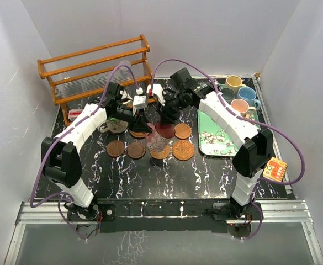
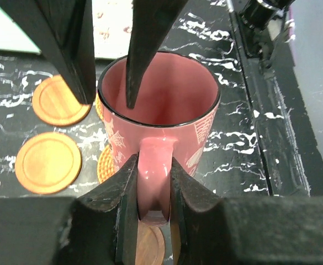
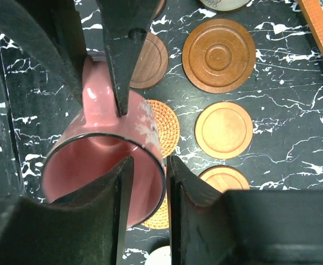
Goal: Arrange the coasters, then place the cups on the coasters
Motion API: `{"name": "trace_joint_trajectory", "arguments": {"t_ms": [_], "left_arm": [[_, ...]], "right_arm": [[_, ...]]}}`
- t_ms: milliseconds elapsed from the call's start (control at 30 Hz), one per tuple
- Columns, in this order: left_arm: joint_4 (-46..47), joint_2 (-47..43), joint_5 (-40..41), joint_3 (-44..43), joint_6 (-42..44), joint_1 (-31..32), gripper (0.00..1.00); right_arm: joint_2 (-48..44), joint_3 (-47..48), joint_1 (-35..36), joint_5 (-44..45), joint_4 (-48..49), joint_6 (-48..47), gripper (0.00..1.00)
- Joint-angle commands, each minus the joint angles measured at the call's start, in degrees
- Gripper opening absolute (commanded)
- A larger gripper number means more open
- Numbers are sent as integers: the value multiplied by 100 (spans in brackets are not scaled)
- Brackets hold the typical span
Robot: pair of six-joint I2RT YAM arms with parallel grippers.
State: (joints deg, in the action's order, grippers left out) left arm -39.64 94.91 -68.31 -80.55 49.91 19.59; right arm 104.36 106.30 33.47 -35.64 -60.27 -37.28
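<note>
My left tool [image 2: 153, 165] clenches the handle of the pink mug [image 2: 167, 94]; my right tool [image 3: 149, 165] straddles its rim, apparently released.

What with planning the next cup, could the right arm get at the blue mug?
Probably, once freed: its pincer now straddles the pink mug rim; the blue mug stands uncovered beside that arm.

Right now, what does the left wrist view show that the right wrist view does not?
Left wrist only: a straight edge of the tray. Right wrist only: the ringed brown coaster and the rack's wooden rail. Both: the pink mug, the left gripper clamped on its handle, the right gripper straddling its rim with jaws apart, a wicker coaster partly hidden by it.
</note>
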Motion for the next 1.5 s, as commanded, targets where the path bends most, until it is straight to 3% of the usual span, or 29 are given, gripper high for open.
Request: {"name": "trace_joint_trajectory", "arguments": {"t_ms": [0,433,733,1033,1267,1467], "left_arm": [[43,-472,-175,67,-25,-179,0],[284,-1571,176,963,-457,-1249,0],[1817,-2933,1078,2291,-1891,-1858,0],[3107,-4085,2148,3859,-2618,-2072,0],[4325,-4618,2181,4886,-3139,-2389,0],[5085,-4767,1964,5253,-3422,-2588,0]], "right_arm": [[-318,25,9,89,557,460,31],[-693,-298,-477,-39,832,756,35],[-1163,-1096,-1124,-251,1290,921,35],[-1722,-2201,-1620,-302,1807,1065,34],[-2210,-2989,-1993,-273,2232,1185,34],[-2541,-3347,-2249,-286,2382,1262,35]]}}
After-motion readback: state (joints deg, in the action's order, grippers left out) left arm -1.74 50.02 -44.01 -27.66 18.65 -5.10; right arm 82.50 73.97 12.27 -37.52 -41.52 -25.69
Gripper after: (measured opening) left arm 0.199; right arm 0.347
